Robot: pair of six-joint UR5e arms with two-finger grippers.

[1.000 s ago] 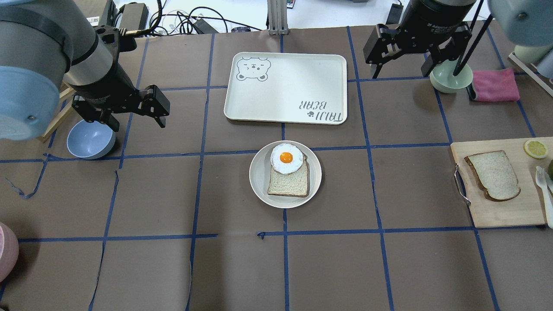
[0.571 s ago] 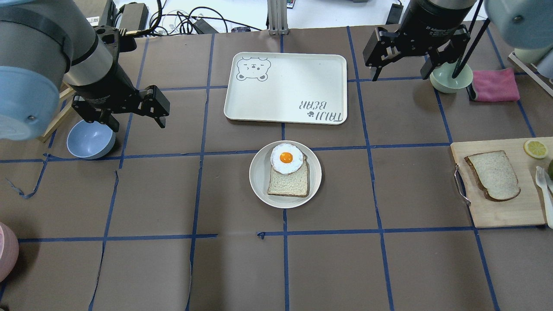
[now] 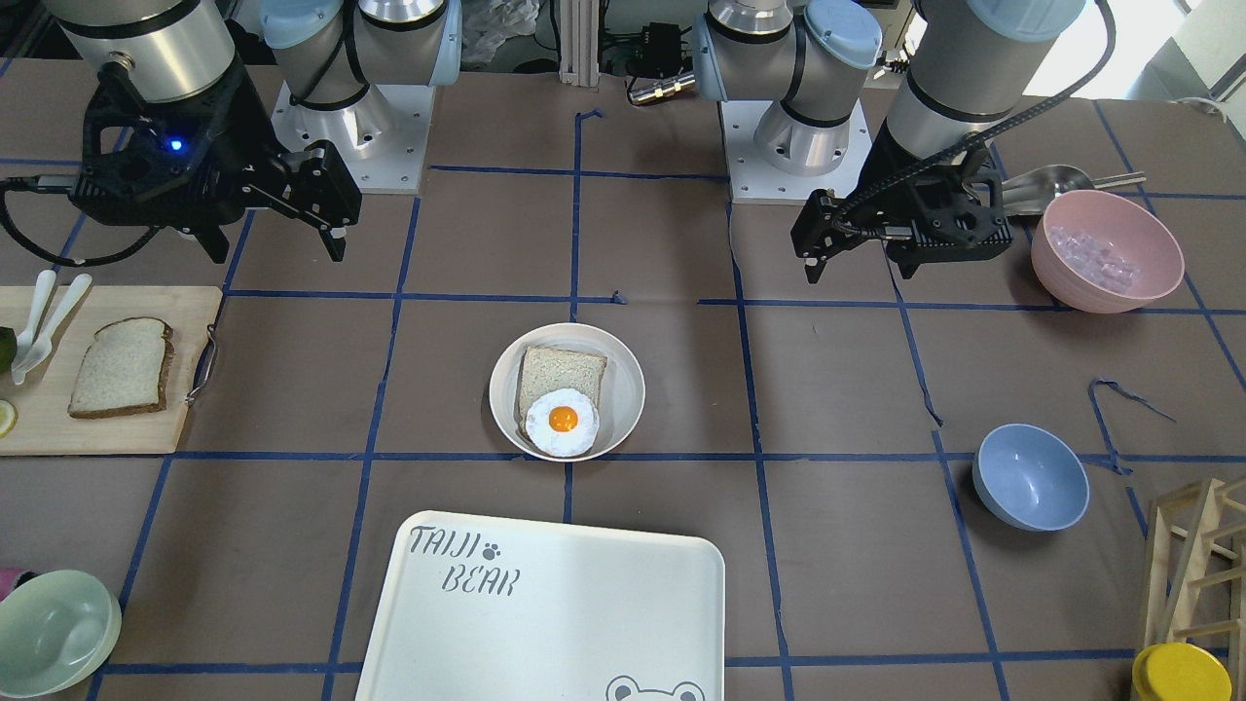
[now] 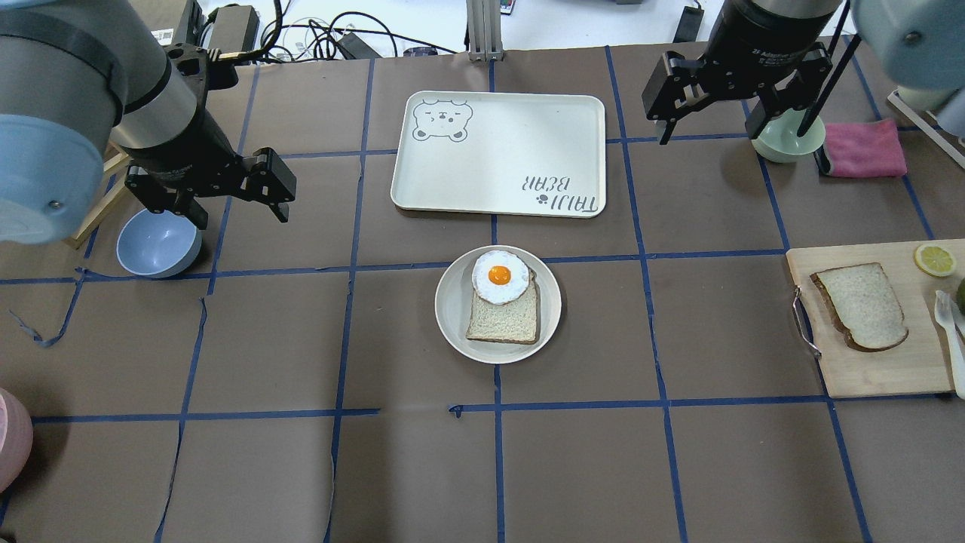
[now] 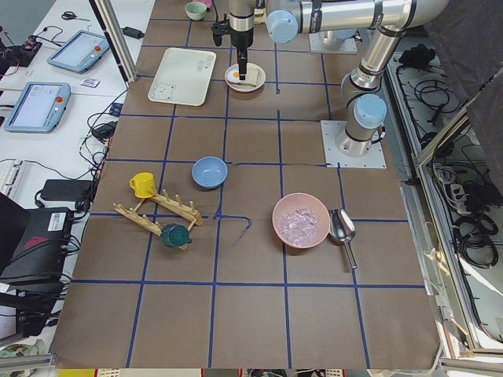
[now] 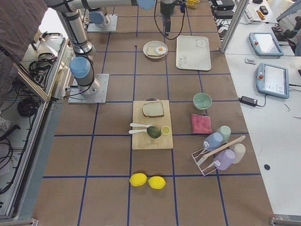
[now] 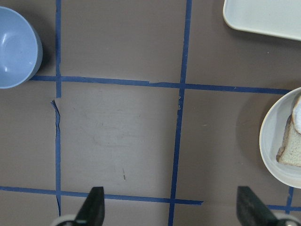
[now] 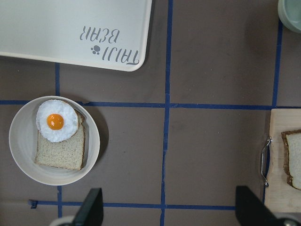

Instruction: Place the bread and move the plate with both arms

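L gripper (image 4: 241,217), R gripper (image 4: 715,132) both open, empty. Risk: bread (image 4: 862,305) lands off-centre, shoves egg (image 4: 500,277) off plate (image 4: 452,320); uneven 2-arm lift tilts it.

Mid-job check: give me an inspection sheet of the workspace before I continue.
Surface: table covered in brown paper with a blue tape grid; tape loose in places.
Job's things: bread lies on the cutting board; plate at centre holds toast and a fried egg.
Clutter: tray, blue bowl, green bowl, pink cloth, lemon slice.
Grippers: left gripper and right gripper both open, empty, above the table.
Cables: cable bundle past the table's far edge; a cable runs along the right arm.
Surroundings: control tablets on a side bench.
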